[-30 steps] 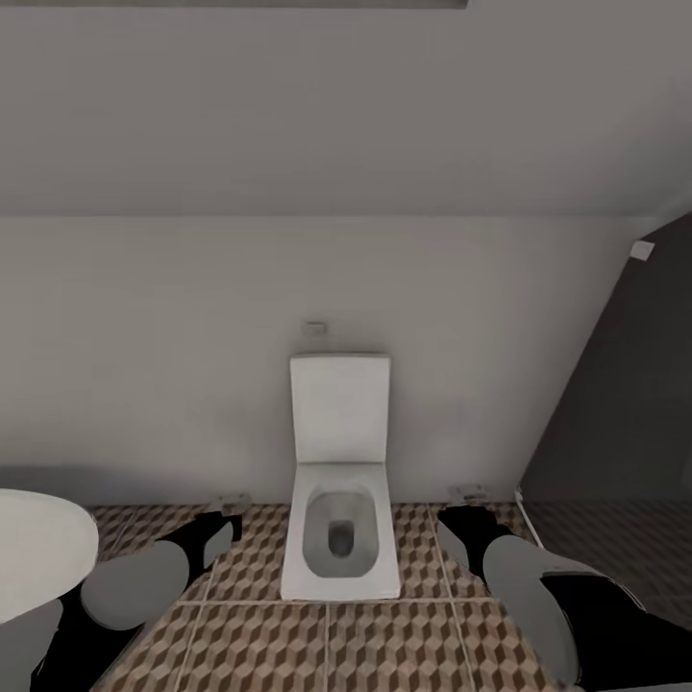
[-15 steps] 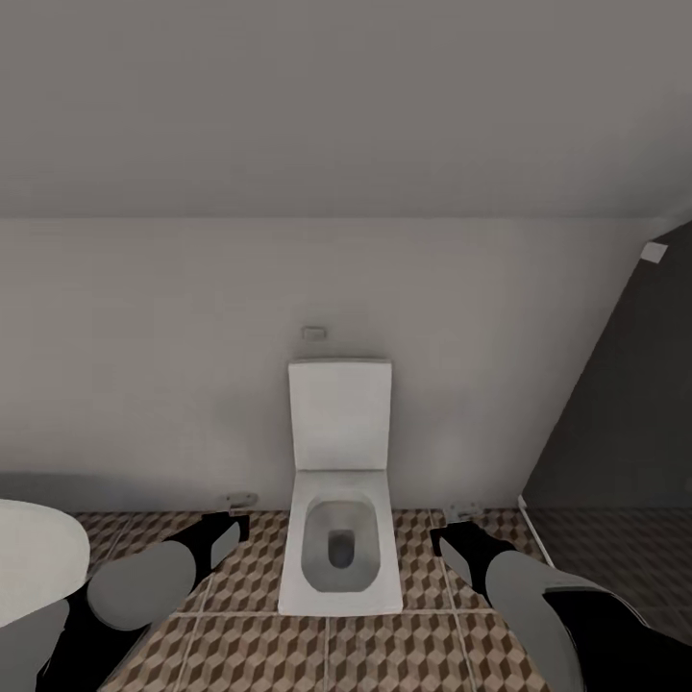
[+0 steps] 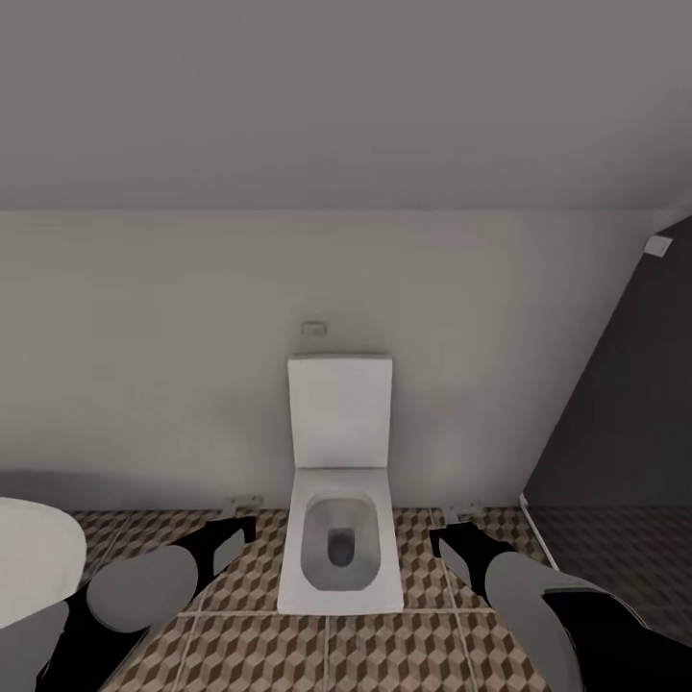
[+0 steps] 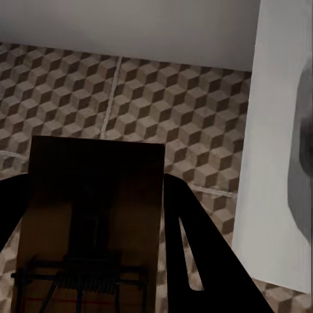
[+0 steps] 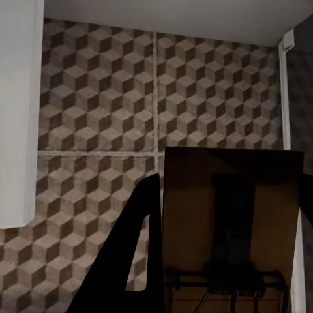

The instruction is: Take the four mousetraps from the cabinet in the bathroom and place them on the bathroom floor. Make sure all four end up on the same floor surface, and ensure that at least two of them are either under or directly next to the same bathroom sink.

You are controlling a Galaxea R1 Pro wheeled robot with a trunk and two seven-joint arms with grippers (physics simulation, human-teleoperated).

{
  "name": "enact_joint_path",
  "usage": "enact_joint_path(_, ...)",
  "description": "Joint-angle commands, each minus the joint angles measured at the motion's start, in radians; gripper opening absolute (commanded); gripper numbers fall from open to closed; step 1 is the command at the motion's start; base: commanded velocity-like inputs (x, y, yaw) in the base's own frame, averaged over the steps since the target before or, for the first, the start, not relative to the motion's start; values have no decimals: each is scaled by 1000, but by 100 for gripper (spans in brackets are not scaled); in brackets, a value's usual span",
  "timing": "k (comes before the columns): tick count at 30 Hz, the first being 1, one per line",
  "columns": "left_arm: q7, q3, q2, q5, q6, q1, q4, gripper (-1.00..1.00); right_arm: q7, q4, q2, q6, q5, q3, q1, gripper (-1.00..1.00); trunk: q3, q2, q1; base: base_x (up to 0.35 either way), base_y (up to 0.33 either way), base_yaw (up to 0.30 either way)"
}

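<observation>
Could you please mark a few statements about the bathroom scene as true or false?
1. The left gripper holds a mousetrap. True.
2. The right gripper is empty. False: a second mousetrap sits between its fingers.
3. The toilet lid is closed. False: it stands raised, with the bowl open.
4. The bathroom floor has a cube pattern. True.
5. The bathroom sink lies at the head view's right. False: it is at the left edge.
</observation>
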Motion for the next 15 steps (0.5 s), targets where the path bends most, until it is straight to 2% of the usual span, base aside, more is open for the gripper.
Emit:
enact_joint_path(1,3,-8,1,5,-3,-1,-3,-100,0,-2,0,9,9,0,0,-100,-4,-8,4,0,0,0)
enact_joint_path(4,4,-9,8,5,-7,-1,-4,-100,0,-2,2,8,9,1,0,-100,-14,-29,16,0,0,0)
enact_joint_path(8,3,-9,31,5,-8,-1,-5,-100,1,-1,4,7,9,1,1,-100,-26,-57,31,0,0,0)
enact_joint_path(15,3,-10,34,5,-9,-1,-9,-100,1,-1,6,7,10,1,1,-100,-48,-106,58,0,0,0)
